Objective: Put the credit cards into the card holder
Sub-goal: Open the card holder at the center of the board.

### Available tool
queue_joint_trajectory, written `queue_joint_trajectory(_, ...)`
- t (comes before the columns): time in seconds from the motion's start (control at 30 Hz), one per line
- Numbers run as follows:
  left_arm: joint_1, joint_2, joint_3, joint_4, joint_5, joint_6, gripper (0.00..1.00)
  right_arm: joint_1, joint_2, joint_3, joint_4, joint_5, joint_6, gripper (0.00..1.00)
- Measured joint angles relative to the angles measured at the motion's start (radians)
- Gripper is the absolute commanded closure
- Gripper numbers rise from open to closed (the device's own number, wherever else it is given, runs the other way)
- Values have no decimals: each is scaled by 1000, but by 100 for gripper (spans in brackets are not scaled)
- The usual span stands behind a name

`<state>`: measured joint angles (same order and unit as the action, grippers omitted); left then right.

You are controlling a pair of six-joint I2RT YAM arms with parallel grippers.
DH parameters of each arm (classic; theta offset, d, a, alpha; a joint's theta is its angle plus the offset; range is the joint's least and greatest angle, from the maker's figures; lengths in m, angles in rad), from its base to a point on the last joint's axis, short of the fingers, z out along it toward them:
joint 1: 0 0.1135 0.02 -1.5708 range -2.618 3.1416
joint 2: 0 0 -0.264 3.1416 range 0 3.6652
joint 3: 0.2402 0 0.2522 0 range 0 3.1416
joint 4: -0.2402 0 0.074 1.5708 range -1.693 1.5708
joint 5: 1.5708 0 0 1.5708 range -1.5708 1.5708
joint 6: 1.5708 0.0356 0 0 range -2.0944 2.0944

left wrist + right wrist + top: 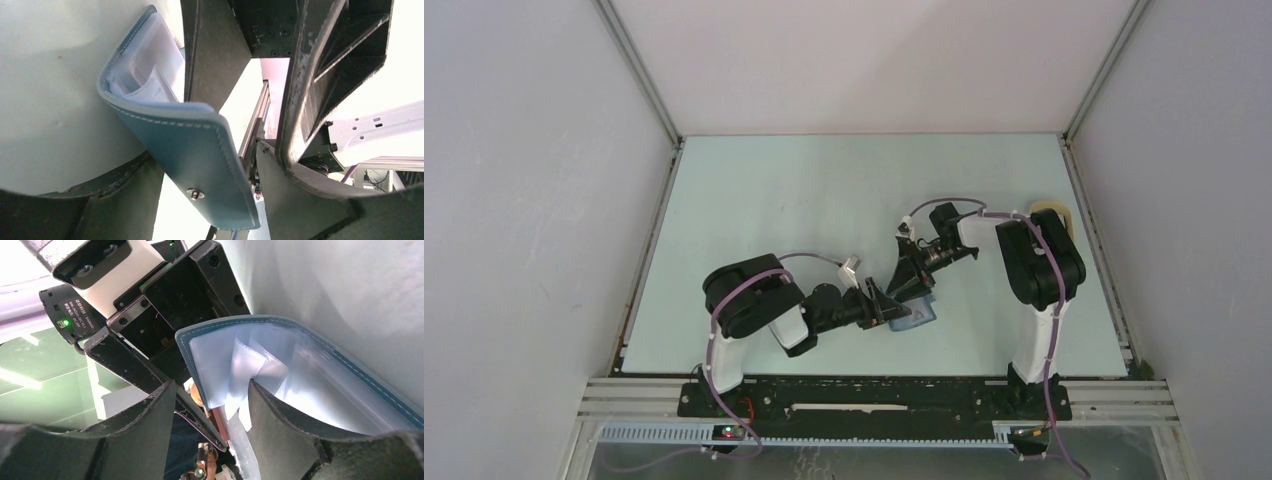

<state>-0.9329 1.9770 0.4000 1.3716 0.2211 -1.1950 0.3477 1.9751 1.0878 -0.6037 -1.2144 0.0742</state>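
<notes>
The card holder (916,319) is a teal-blue wallet held off the table between the two grippers. In the left wrist view its flap (200,160) with the snap button hangs between the wide-apart jaws of my left gripper (205,160), with a gap on the left side. My right gripper (211,390) is open too. One finger (285,430) sits inside the holder (350,375) against the clear pockets, the other outside. Whitish sheets (250,365) show in the pockets; I cannot tell whether they are credit cards. No loose credit card is in view.
A beige oval tray (1056,213) lies at the right rear, partly behind the right arm. White walls with metal rails enclose the pale green table (804,200). The two grippers (879,305) (912,280) nearly touch each other.
</notes>
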Motion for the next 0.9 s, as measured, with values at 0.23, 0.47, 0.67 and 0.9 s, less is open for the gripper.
queue_joint_trajectory(0.23, -2, 4, 0, 5, 0, -2, 32, 29, 19, 10, 3, -24, -1, 37)
queue_joint_trajectory(0.47, 0, 24, 0, 6, -2, -2, 51, 31, 19, 21, 3, -32, -4, 37)
queue_joint_trajectory(0.67, 6, 40, 0, -8, -15, -9, 66, 51, 19, 22, -13, -48, -18, 37)
queue_joint_trajectory(0.9, 7, 41, 0, 7, -15, -10, 72, 52, 17, 49, -45, -33, -67, 36)
